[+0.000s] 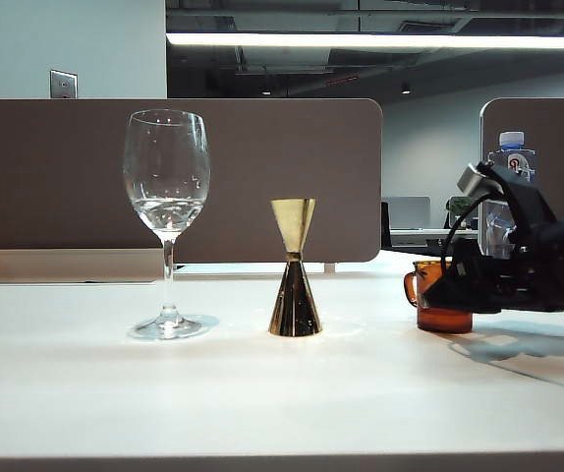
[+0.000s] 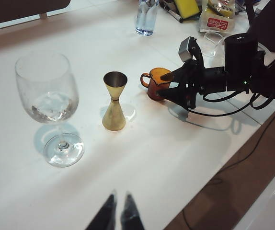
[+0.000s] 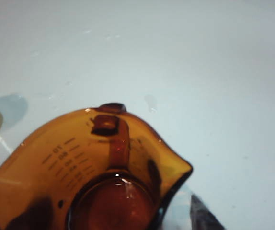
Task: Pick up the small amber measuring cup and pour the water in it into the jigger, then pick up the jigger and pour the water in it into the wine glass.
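The wine glass stands at the left of the white table with a little water in its bowl. Right of it the gold jigger stands upright. Farther right, the small amber measuring cup rests on the table. My right gripper reaches in level and straddles the cup, open. In the right wrist view one dark fingertip stands apart from the cup's wall. My left gripper hovers shut over the table's near side, away from all three vessels.
A clear water bottle with a blue cap stands behind the right arm. Yellow and red packets and a small clear cup lie beyond it. Brown partition panels back the table. Cables trail from the right arm near the table edge.
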Motion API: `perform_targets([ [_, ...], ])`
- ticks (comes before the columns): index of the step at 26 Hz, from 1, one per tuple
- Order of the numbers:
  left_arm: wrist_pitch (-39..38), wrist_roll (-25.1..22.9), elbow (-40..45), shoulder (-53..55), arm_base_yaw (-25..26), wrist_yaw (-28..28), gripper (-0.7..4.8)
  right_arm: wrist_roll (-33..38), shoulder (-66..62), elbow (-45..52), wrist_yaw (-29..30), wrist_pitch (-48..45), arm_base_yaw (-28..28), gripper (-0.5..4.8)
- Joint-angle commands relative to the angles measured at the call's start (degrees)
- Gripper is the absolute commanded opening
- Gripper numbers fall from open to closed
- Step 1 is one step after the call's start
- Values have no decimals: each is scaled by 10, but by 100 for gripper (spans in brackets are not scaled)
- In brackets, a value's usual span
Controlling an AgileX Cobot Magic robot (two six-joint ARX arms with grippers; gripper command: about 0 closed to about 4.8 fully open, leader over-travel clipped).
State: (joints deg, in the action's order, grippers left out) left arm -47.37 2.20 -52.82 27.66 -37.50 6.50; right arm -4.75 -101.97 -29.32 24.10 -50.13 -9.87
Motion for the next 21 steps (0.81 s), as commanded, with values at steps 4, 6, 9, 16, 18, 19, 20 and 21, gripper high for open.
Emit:
perform_targets([
  [4,7,-2,-2,0,0,2,26,7,-17,-20,2,-16,-12,373],
  [6,7,-2,-2,0,0,2,26,7,-24,-24,2,-16,-16,366],
  [9,7,-2,-2,0,0,2,26,7,-24,-24,0,-23,-19,332],
  [16,7,-2,-2,0,0,2,26,7,-24,-30,0,-25,-19,216],
  [18,7,-2,-2,0,0,2,26,7,-24,-30,0,-24,-19,210],
  [19,7,-2,-2,0,0,2,26,7,-24,-30,0,-24,-19,210],
  [20,7,-2,-2,0,0,2,26,7,-24,-30,0,-24,-19,211],
  [21,7,-2,-2,0,0,2,26,7,-24,-30,0,-24,-19,211],
])
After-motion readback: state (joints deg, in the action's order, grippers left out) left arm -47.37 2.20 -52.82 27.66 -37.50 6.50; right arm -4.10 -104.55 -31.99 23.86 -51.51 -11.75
